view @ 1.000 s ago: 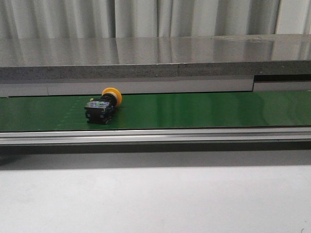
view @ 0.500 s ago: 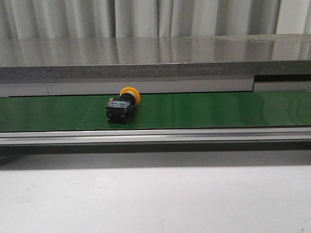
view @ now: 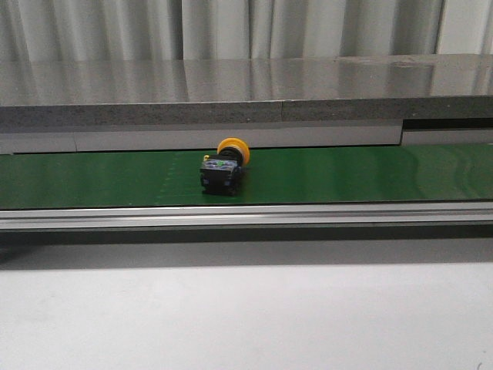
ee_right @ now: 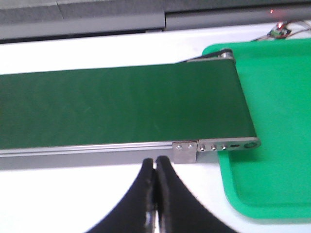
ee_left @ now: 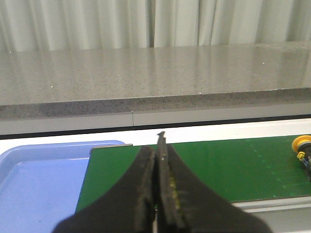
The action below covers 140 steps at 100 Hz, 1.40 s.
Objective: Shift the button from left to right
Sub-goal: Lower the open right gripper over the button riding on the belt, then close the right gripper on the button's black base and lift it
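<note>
Lying on its side, the button (view: 224, 165) sits mid-belt (view: 347, 173), left of centre. Both grippers, left (ee_left: 156, 187) and right (ee_right: 155, 194), are closed and empty. A late grab could miss it or knock it off the edge.

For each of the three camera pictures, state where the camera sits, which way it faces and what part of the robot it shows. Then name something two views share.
Front view: sits behind the white table, facing forward across the green conveyor belt carrying the button; no robot part shows.
Left wrist view: on the left arm, facing the belt's end by the blue tray; the left gripper shows, shut.
Right wrist view: on the right arm, looking down at the belt's other end and the green tray; the right gripper shows, shut.
Shared: front and left wrist views both show the button.
</note>
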Each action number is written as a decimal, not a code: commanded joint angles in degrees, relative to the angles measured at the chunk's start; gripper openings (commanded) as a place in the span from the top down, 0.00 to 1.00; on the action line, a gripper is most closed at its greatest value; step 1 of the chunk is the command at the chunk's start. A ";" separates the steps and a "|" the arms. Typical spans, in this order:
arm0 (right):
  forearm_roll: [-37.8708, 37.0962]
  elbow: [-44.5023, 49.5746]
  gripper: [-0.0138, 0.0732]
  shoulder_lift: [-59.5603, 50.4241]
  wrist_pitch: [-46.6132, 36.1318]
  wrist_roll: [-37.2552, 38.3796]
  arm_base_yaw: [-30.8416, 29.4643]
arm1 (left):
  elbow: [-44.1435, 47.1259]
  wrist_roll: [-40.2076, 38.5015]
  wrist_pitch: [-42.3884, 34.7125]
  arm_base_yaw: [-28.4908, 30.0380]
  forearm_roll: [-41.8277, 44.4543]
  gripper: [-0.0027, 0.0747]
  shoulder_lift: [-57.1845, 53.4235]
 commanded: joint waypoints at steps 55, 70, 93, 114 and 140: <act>3.92 -8.29 0.54 17.09 -0.48 -0.16 -0.34 | -1.39 0.10 -4.72 -0.60 -0.35 0.99 0.51; 3.92 -8.29 0.14 17.09 -0.87 -0.16 -0.34 | -1.39 0.10 -4.72 -0.60 -0.35 0.99 0.51; 7.89 -8.29 0.10 17.09 -2.42 -0.16 -0.34 | -1.39 0.10 -4.72 -0.60 -0.35 0.99 0.51; 9.77 -11.63 0.10 19.25 -3.70 -0.22 0.35 | -1.39 0.10 -4.83 -0.60 -0.35 0.99 0.51; 9.77 -20.60 0.10 29.78 -3.20 -0.22 5.06 | -1.39 0.10 -4.83 -0.60 -0.35 0.99 0.51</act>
